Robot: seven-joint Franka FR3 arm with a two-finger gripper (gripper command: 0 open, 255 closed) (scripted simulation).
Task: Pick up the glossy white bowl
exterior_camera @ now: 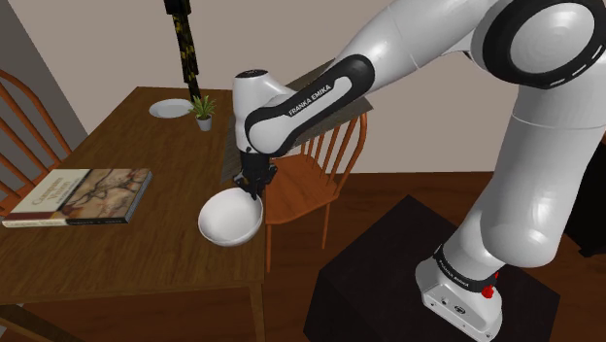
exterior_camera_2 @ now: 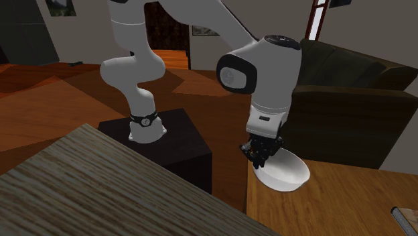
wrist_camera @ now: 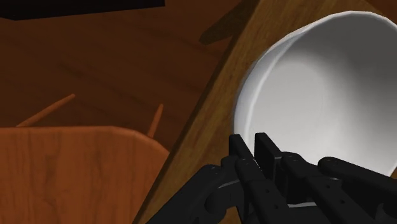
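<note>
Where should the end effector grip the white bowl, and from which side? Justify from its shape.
On the rim of the white bowl, from above, one finger inside and one outside: its mouth opens upward and it looks too wide to span.

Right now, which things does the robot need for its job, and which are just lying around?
For the job:
white bowl
claw, pinching the bowl's rim

Just lying about:
book
potted plant
small plate
wooden chair
</note>
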